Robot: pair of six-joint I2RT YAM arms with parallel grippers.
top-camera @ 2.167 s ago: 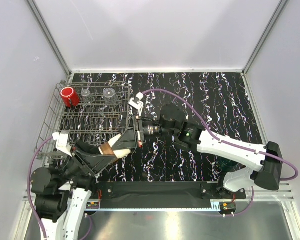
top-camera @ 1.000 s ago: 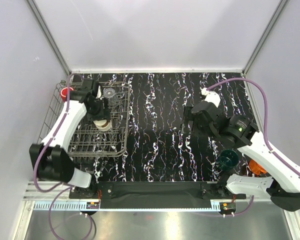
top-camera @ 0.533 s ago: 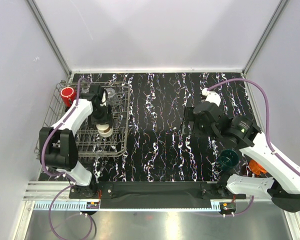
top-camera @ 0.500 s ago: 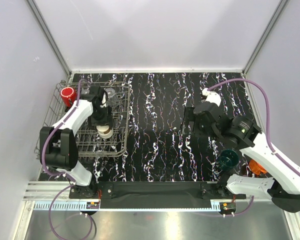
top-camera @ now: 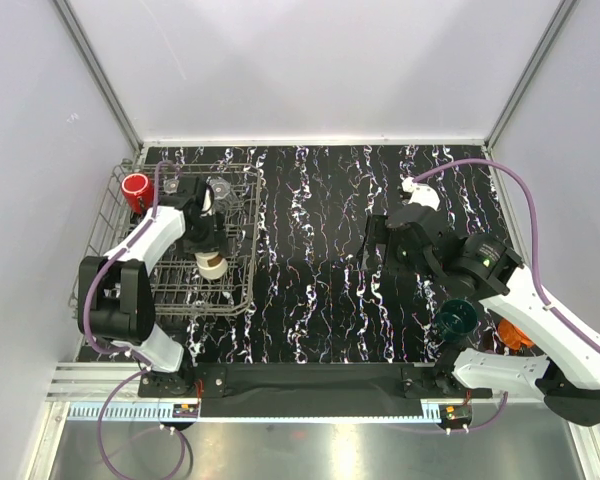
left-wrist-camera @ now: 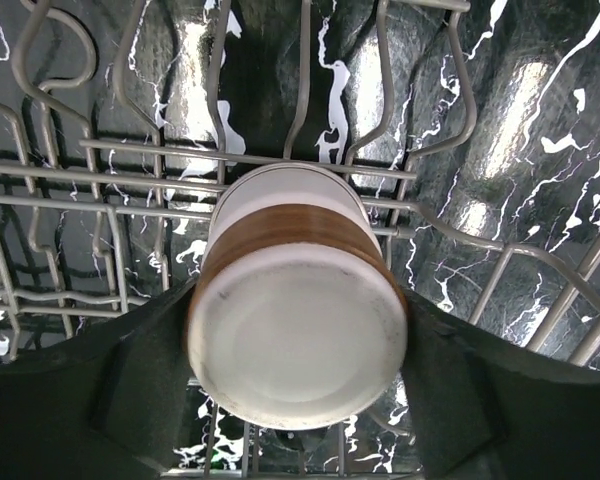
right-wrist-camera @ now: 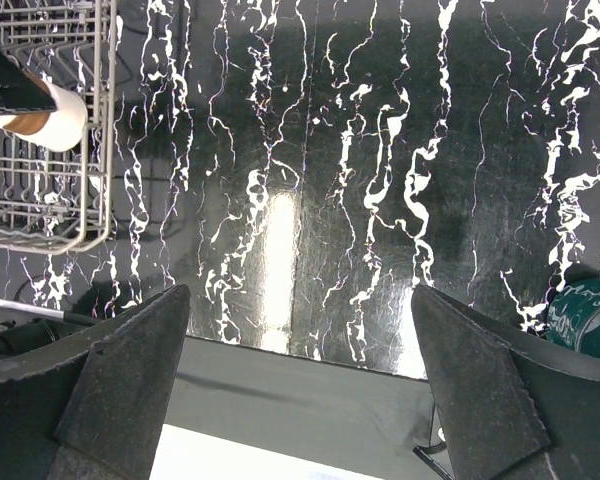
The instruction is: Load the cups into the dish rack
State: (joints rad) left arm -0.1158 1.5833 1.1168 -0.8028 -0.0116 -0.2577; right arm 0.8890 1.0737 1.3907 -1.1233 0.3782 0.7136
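Note:
A cream cup with a brown band lies bottom-up on the wires of the dish rack. My left gripper reaches over it from the far side. In the left wrist view its fingers stand open, close on either side of the cream cup. A red cup and a clear cup sit at the rack's far end. My right gripper hangs open over bare tabletop. The dark green cup and orange cup stand near the right arm's base.
The rack fills the table's left side, with upright tines around the cream cup. The black marbled tabletop lies between the rack and the right arm. White walls enclose three sides. A purple cable loops above the right arm.
The left gripper has carried the cream cup far down and across onto the rack wires, and its fingers look a touch wider. The right arm has moved well away and lower, and its gripper has opened.

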